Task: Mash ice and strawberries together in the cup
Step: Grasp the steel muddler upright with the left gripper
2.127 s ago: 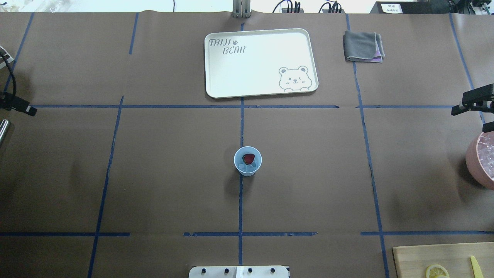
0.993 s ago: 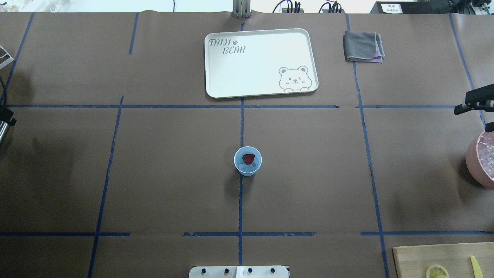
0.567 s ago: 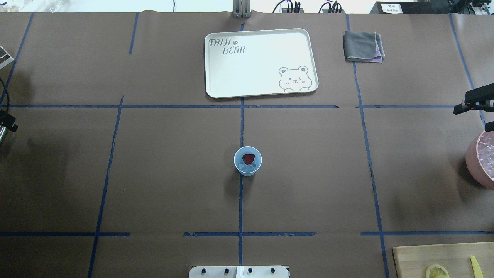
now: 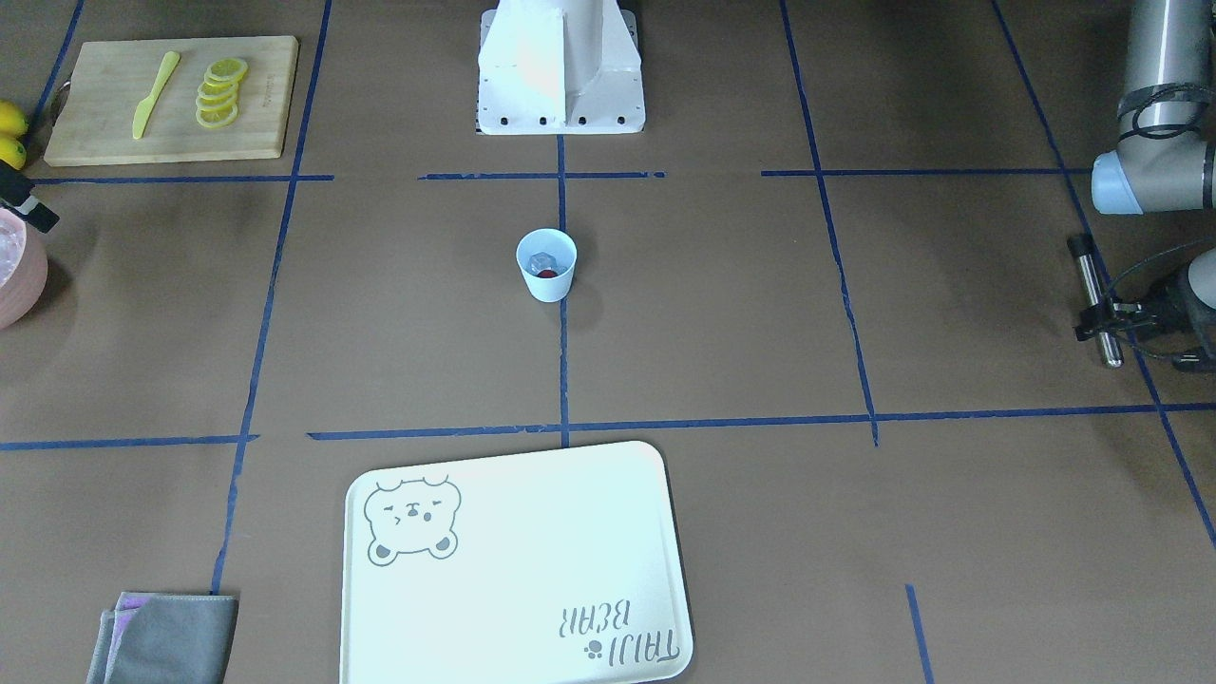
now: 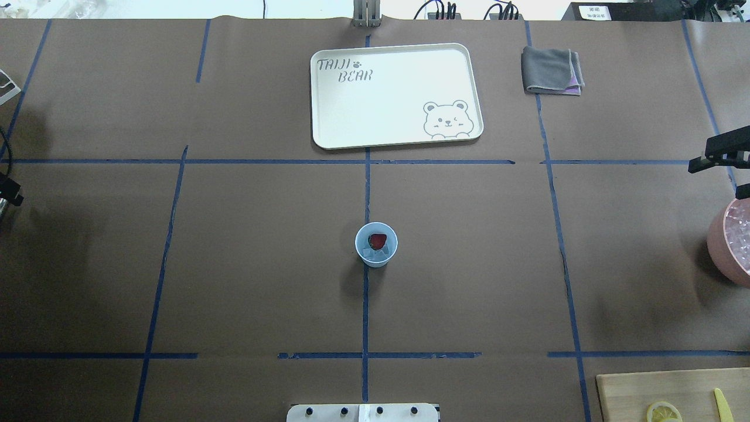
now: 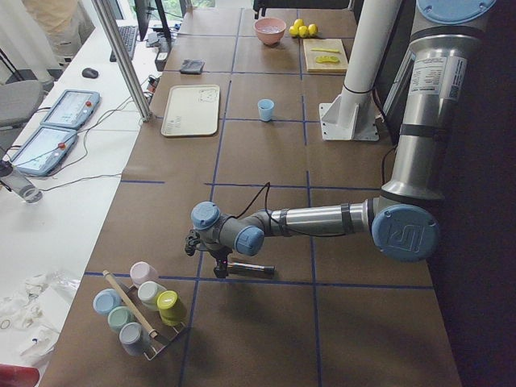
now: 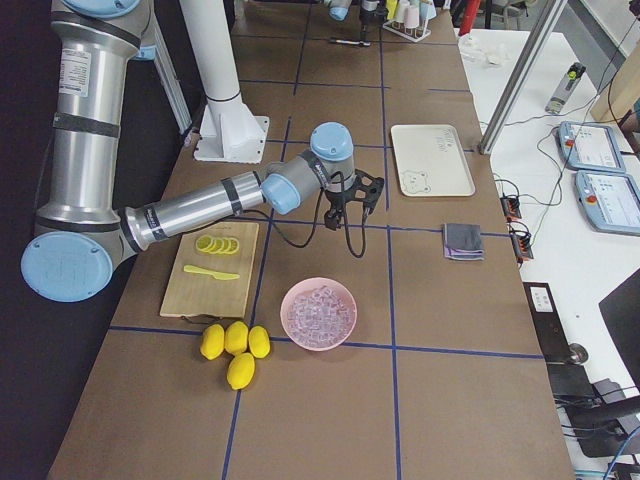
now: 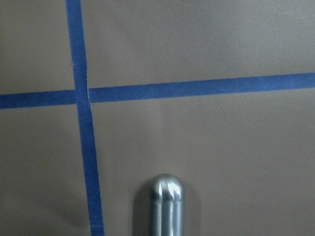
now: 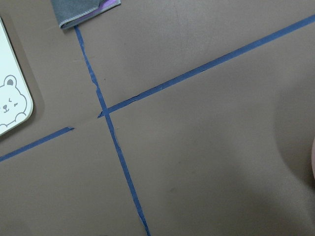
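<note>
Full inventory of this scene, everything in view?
cup: 1, pale blue, table centre
strawberry: 1, red, in cup
ice: count unclear, clear, in cup
tray: 1, white, far centre
cloth: 1, grey-purple, right of tray
cutting board: 1, wood, robot's right
lemon slices: several, yellow, on board
knife: 1, yellow-green, on board
lemons: 4, yellow, beside board
bowl: 1, pink, right end
rack cups: several, pastel, left end
metal rod: 1, steel, under left gripper
left gripper: open, over rod
right gripper: open, by bowl

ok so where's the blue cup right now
In the overhead view the cup stands mid-table on the centre blue tape line, between the bear tray beyond it and the robot's base plate.
</note>
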